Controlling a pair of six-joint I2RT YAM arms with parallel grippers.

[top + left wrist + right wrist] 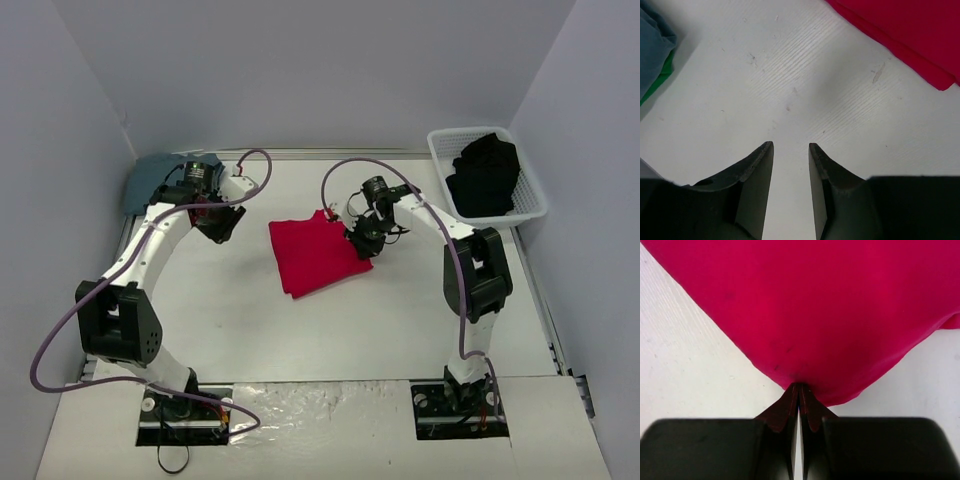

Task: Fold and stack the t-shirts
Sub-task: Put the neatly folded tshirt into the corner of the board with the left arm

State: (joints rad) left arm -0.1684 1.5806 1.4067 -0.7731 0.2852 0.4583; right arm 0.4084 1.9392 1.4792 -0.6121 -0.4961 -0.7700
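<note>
R gripper, jaws shut on edge of folded red t-shirt lying dead ahead of tips at centre of table; L gripper, part-open & empty, stands farther off, so R arm nearer.

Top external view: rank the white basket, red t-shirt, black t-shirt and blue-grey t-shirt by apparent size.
1. white basket, only narrowly ahead
2. red t-shirt
3. black t-shirt
4. blue-grey t-shirt, though the left arm hides part of it, so this rank is unsure
</note>
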